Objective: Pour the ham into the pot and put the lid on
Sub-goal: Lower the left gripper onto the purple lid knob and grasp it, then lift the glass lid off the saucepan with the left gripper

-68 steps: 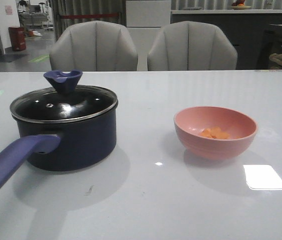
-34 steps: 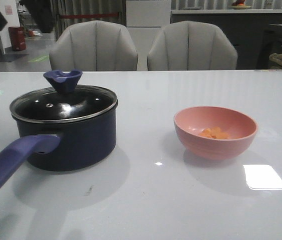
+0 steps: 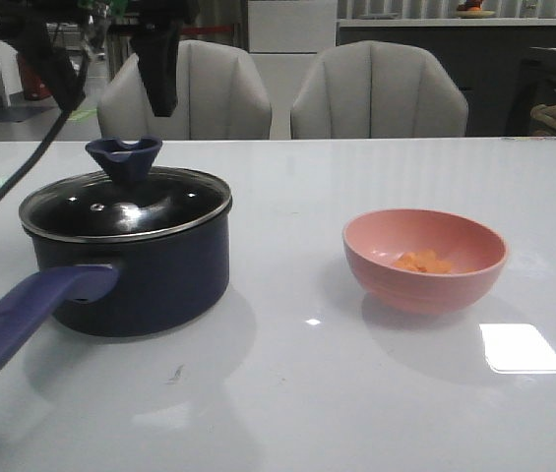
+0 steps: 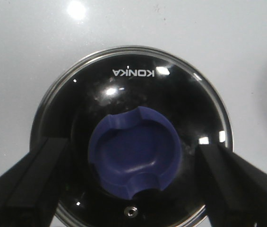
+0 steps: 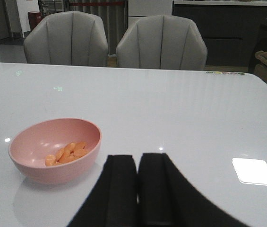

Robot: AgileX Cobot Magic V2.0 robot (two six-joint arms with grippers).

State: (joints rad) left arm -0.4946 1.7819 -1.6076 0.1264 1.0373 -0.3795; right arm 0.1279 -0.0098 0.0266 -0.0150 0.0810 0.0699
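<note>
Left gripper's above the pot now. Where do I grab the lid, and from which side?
Grip the lid by its flared blue knob, coming straight down. It stands upright at the centre, and the left gripper already hangs open with a finger on either side.

Both hands: matte black wedge fingers (image 4: pixel 34 184); black cable (image 3: pixel 2 197) on L arm.
</note>
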